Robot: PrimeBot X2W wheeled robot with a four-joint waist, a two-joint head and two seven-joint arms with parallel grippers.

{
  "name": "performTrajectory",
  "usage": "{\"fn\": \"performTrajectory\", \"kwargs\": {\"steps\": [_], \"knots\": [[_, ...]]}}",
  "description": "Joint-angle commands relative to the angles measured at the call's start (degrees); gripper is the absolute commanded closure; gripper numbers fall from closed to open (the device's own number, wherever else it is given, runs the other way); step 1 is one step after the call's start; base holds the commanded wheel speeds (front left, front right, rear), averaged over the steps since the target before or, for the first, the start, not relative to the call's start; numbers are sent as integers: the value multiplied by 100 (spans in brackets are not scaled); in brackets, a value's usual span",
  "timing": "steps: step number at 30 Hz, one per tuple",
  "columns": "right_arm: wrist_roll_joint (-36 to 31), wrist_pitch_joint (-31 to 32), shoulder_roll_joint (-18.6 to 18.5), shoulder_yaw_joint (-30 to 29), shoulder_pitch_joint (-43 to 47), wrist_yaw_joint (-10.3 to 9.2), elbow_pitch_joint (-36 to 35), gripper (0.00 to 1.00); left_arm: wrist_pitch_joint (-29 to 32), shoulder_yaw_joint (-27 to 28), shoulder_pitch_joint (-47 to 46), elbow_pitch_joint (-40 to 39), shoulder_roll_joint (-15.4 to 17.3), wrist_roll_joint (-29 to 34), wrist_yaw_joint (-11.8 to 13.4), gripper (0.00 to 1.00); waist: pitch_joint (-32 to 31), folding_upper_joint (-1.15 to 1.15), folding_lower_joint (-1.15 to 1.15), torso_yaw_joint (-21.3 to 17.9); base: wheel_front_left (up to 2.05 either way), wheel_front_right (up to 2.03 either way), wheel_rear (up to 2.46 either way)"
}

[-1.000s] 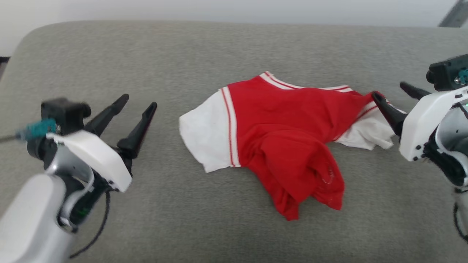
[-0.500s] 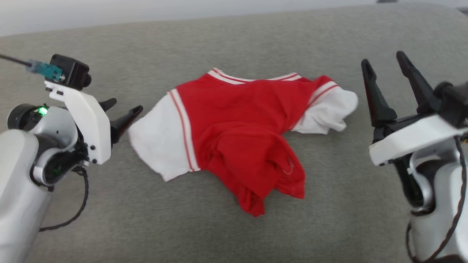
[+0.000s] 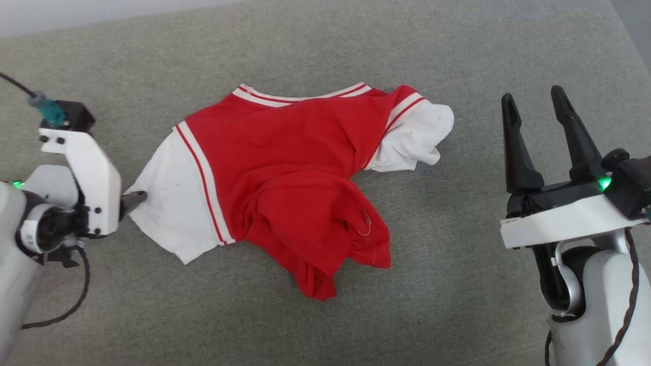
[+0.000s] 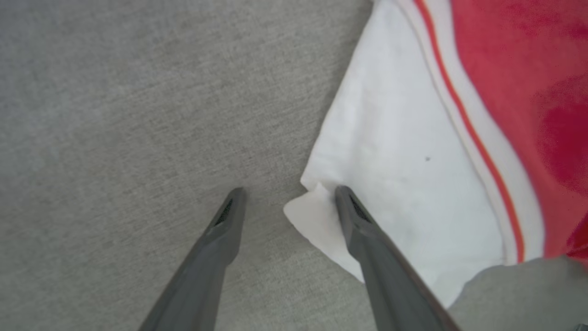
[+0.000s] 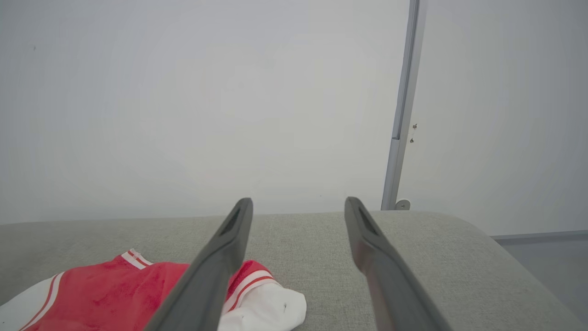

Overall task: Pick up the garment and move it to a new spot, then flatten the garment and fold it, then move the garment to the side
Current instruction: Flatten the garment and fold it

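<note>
Grey cushion (image 3: 457, 305) carries garment (image 3: 285, 188), crumpled near its middle. Striped collar trim toward far edge; red body bunched and folded over toward near edge. One white sleeve spread flat toward left edge, other rumpled toward right edge.

Left gripper (image 3: 135, 198): one dark fingertip shows past white housing, at corner of left sleeve.

Right gripper (image 3: 533, 96): toward right edge, well apart from garment, fingers spread, empty, pointing toward far edge.

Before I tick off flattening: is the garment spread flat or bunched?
Bunched: the garment lies on the grey cushion with its red body heaped in folds and one sleeve scrunched.
</note>
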Motion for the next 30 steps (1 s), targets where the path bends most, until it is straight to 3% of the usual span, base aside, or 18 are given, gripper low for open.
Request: {"fn": "performTrajectory", "kwargs": {"steps": [1,6,11,12,13,24,30], "knots": [[38,-7,26,13,74,-2,-10,0,33,-5,4,35,27,-1,52,0,41,0,0,-39,0,0,0],[128,37,29,21,74,-2,-74,0,230,-19,26,277,-42,-91,226,0,120,0,0,-82,0,0,0],[163,85,28,-31,33,-2,-127,0,456,-4,119,460,-322,-350,351,0,184,0,0,-74,0,0,0],[165,95,26,-49,20,-2,-135,0,499,3,139,471,-385,-440,337,31,193,0,0,-62,0,0,0],[183,95,26,-69,12,-2,-143,0,526,21,146,482,-446,-518,336,100,198,0,0,-47,0,0,0],[127,207,25,-310,60,-2,-230,0,282,404,-272,111,-139,-594,312,100,148,0,0,301,0,0,0],[72,277,23,-366,162,-2,-276,0,177,581,-110,-277,277,-507,383,100,71,0,0,439,0,0,0]]}}
